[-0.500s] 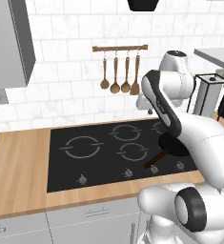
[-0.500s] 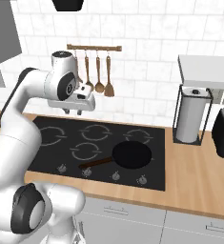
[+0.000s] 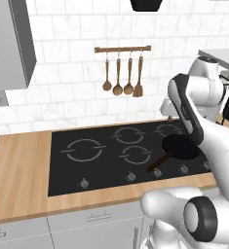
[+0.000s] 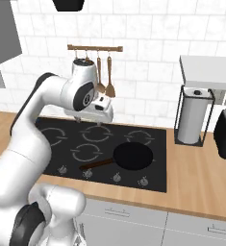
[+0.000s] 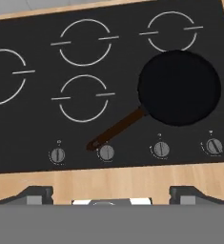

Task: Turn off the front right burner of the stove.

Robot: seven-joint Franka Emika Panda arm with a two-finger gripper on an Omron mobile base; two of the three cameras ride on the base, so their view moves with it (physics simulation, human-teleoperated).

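- Black glass is making up the stove, which is lying flat in the wooden counter and taking up the upper two thirds of the hand view.
- The hand is hanging above the rear middle of the cooktop in the right base view, well apart from its surface and touching nothing.
- Its two dark fingertips are sitting wide apart at the bottom of the hand view, over the wooden front strip, with nothing between them.
- Four small round knobs are lining up along the stove's front edge, just above the fingertips in the hand view; the rightmost knob is sitting at the right edge of the frame.
- A black frying pan is resting on the front right burner, in the upper right of the hand view, its brown handle pointing down-left and ending between the two left knobs.
- Wooden utensils are hanging from a rail on the tiled wall, upper centre of the left base view.
- A paper towel roll is standing at the right in the right base view.
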